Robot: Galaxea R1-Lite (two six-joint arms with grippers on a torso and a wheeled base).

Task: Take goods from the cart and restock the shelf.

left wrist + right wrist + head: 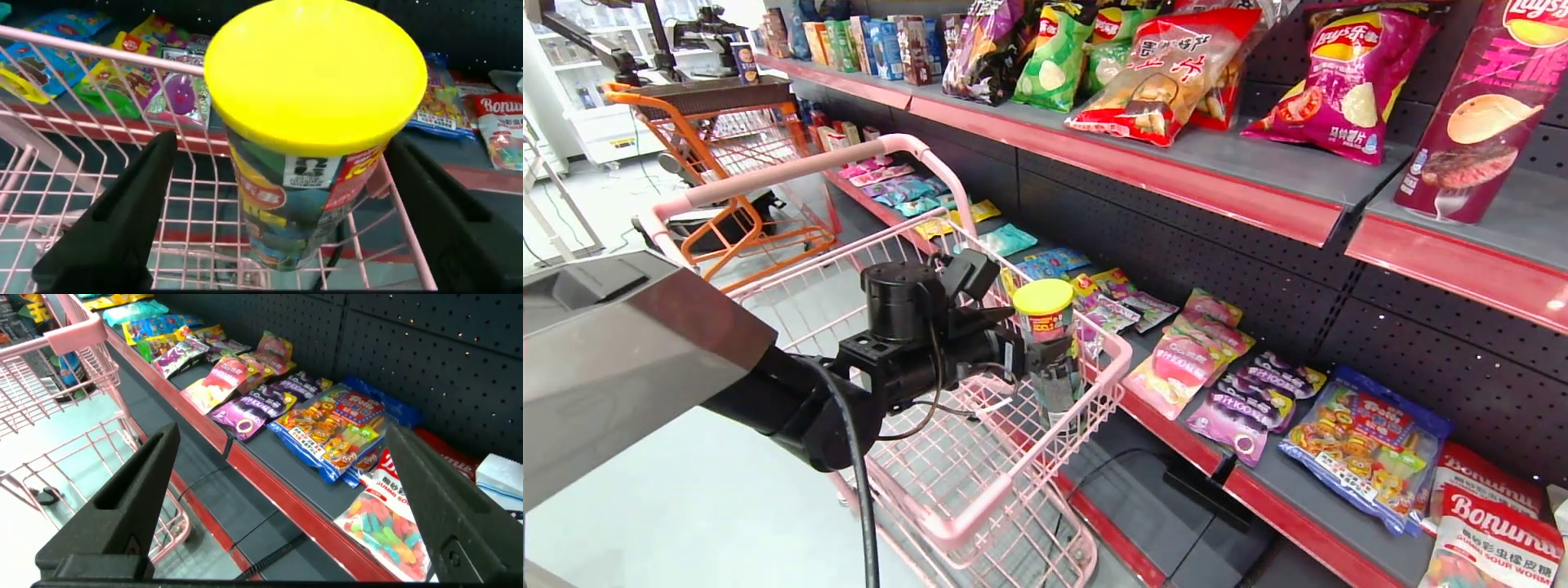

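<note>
**A:** Where does the can sit in relation to your left claw?

**B:** The can [1045, 343] stands upright with its yellow lid on top, so its long axis is vertical. My left claw [1036, 363] is open around its body, below the lid. It hangs over the pink cart [1117, 359], just inside the rim on the shelf side.

**A:** And which way is the shelf?

**B:** The lower shelf [1290, 523] lies beyond that rim, to my right and lower than the can. Bags of sweets [1186, 359] lie flat along it, with a bare grey strip beside its red front edge. I judge the can has to clear the rim first, then go down upright.

**A:** What about your right claw?

**B:** My right claw [278, 514] is released, with its fingers spread wide and nothing in it. It hangs over the shelf's front edge, near the bags. It is nearer the shelf, but the left claw has the can between its open fingers.
</note>
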